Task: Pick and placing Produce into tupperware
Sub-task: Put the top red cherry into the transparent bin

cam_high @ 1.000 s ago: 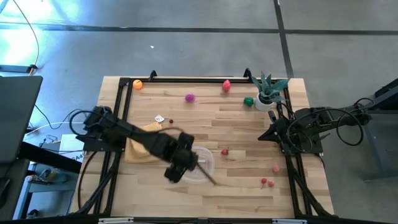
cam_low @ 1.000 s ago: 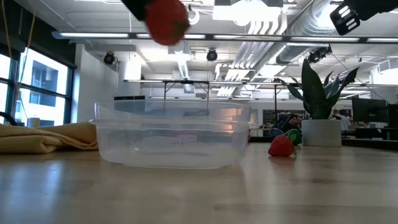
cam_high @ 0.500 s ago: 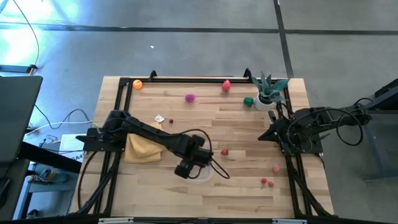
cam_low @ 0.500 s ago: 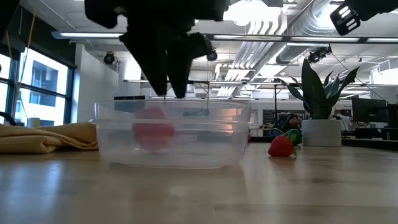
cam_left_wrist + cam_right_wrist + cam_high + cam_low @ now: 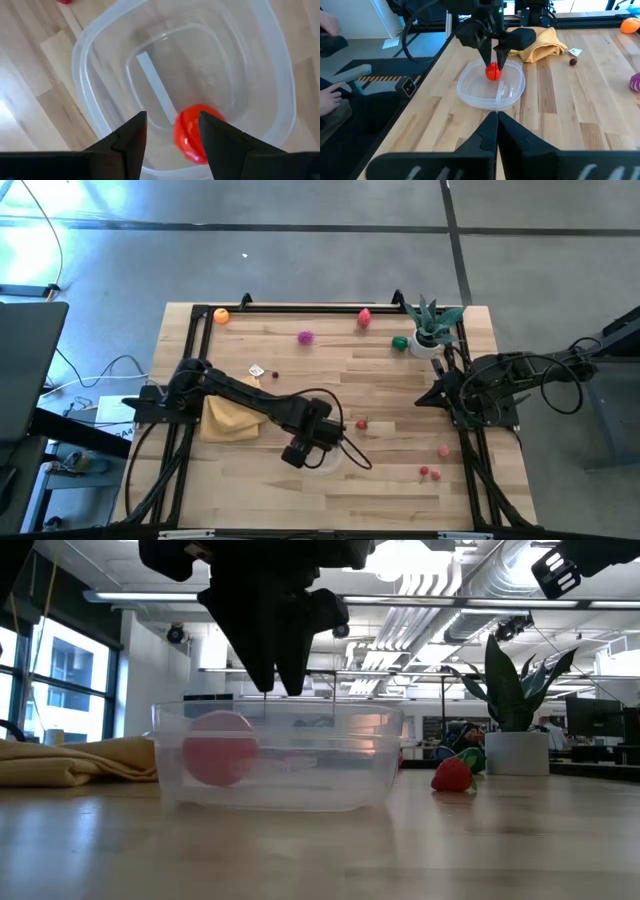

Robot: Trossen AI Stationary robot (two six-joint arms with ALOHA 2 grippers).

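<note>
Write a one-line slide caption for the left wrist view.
Left gripper poised, fingers apart, over a round red toy fruit lying inside the clear plastic container.

The high view looks straight down from well above, taking in the whole tabletop (image 5: 380, 380), both arms and the floor around it. The low view sits at tabletop height, close to the tupperware (image 5: 280, 755), facing level across it into the room behind. The left wrist view looks steeply down from very near into the same tupperware (image 5: 250, 65). The right wrist view faces across the tabletop from farther off, toward the tupperware (image 5: 492, 85) and the left arm above it. All four views share that container.
</note>
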